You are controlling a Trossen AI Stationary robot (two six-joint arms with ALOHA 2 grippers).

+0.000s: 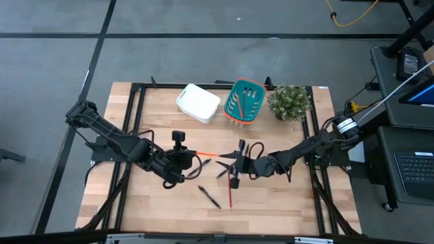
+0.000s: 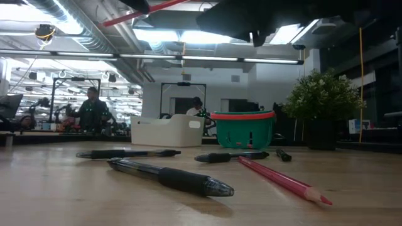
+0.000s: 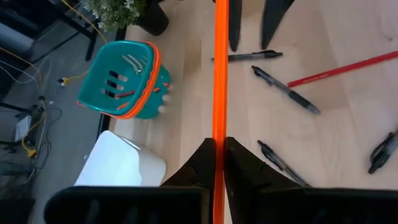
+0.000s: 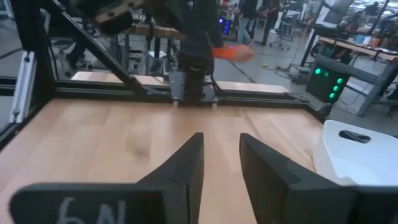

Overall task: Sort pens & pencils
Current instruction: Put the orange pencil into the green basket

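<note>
Overhead, slim orange pencil (image 3: 219, 74) in left tool (image 3: 217, 152)

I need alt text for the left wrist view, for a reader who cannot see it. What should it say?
The left gripper is shut on an orange pencil held above the wooden table. Black pens and a red pencil lie on the table, and a teal basket stands beside a white bin.

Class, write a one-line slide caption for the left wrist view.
Left hand shut on an orange pencil, above black pens and a teal basket.
</note>
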